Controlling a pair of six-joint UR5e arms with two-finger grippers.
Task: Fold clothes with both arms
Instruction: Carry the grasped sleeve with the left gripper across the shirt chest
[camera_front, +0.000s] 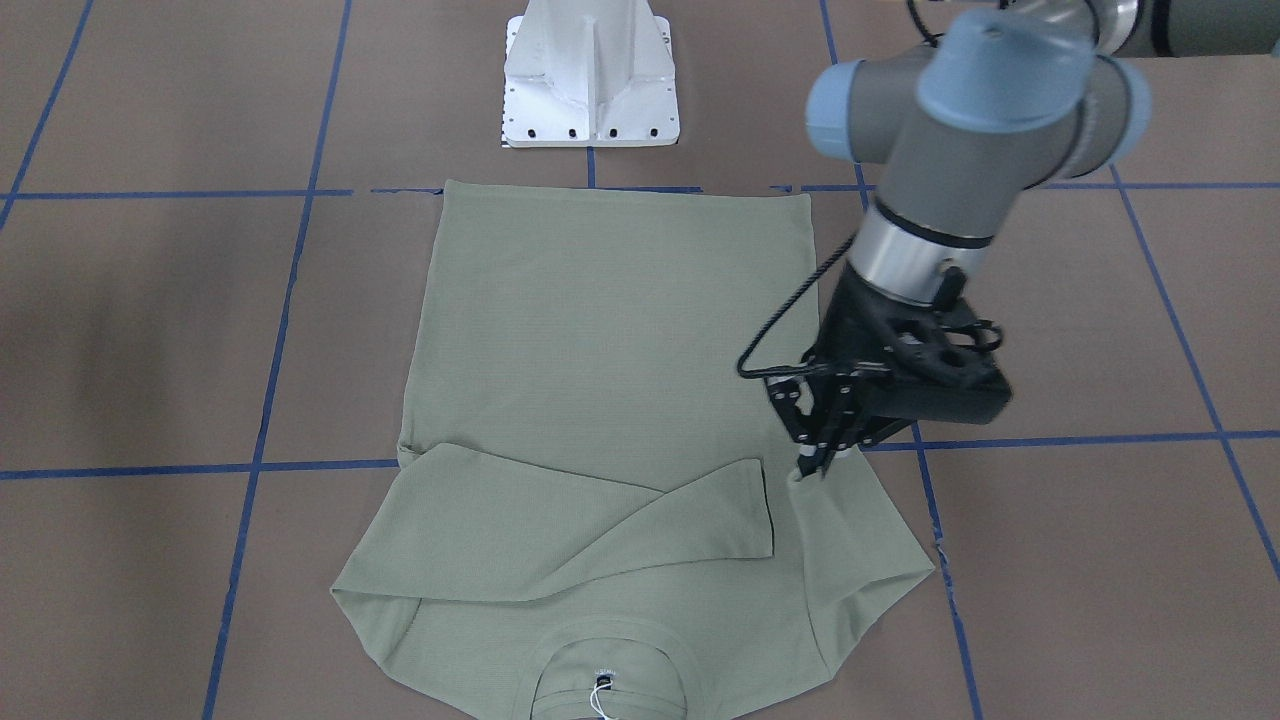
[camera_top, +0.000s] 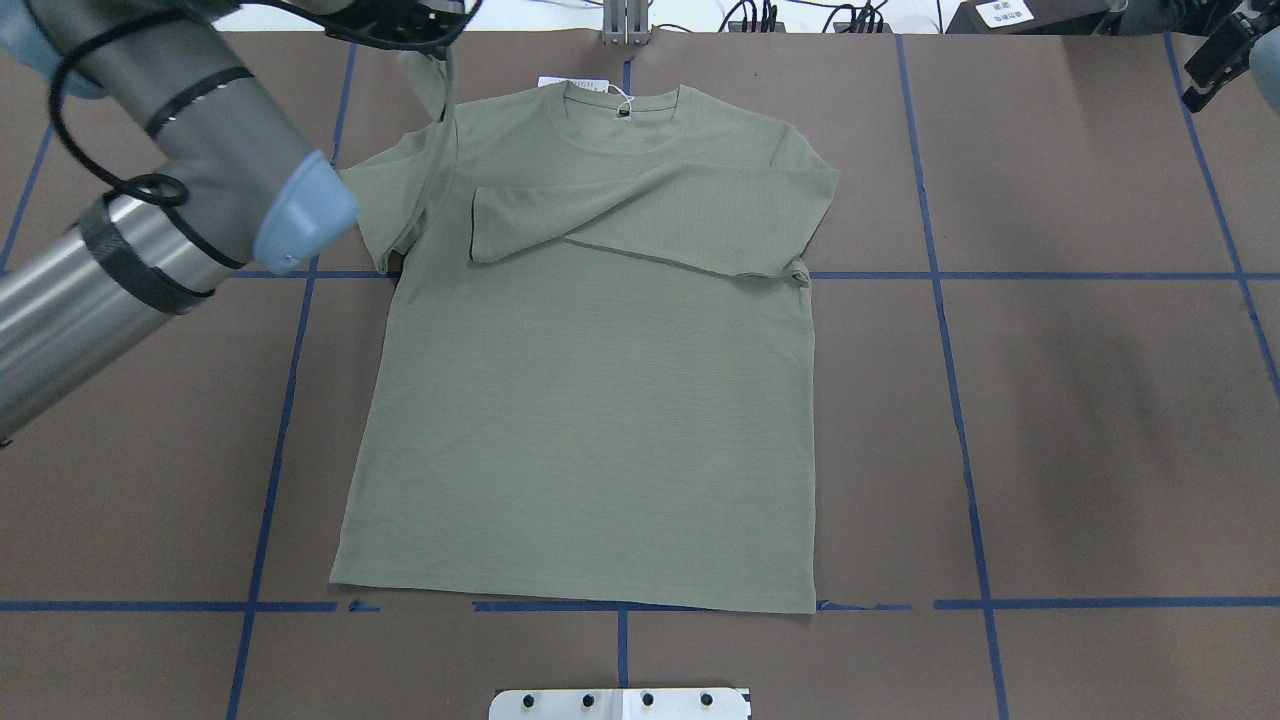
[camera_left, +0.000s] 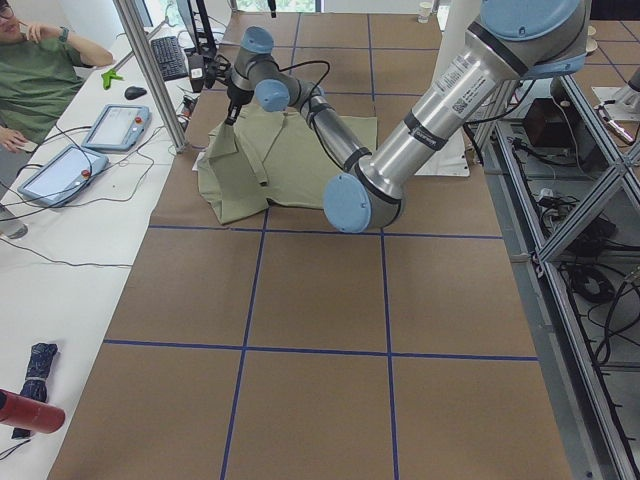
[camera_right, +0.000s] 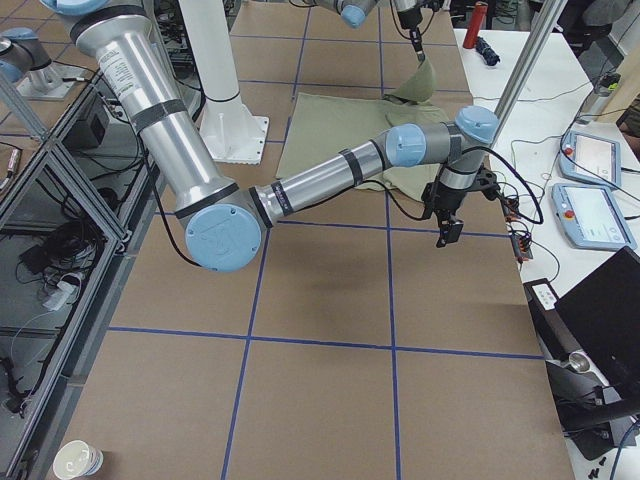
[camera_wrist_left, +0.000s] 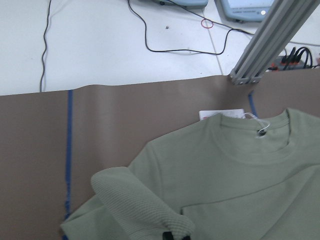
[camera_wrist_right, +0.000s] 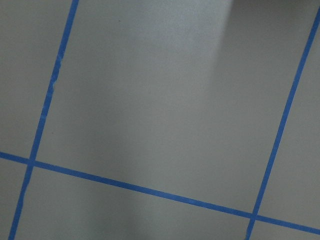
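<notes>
item: pale sage-green knit shirt (camera_top: 590, 420), one piece; lies front up on the brown bench (camera_top: 1100, 400), body flat and smooth, hem toward the white pedestal base (camera_front: 590, 75), round collar (camera_top: 620, 100) toward the far edge
right-side sleeve (camera_top: 650, 215): folded across the chest, its cuff ending short of the opposite armhole
left-side sleeve (camera_top: 440, 100): raised off the bench, hanging in a narrow fold from the left gripper (camera_front: 812, 468)
left gripper: above the shirt's shoulder on the robot's left; jaws closed on the end of the raised sleeve, with ribbed cloth bunched just beside them in the left wrist view
right gripper (camera_right: 445, 232): well apart from the shirt, over bare bench near the far edge on the robot's right; whether its jaws are open or closed cannot be told; its wrist view takes in only bench surface and blue tape lines (camera_wrist_right: 150, 190)
white hang tag (camera_wrist_left: 220, 114): on the bench, partly under the collar edge, its string running to the neck label
</notes>
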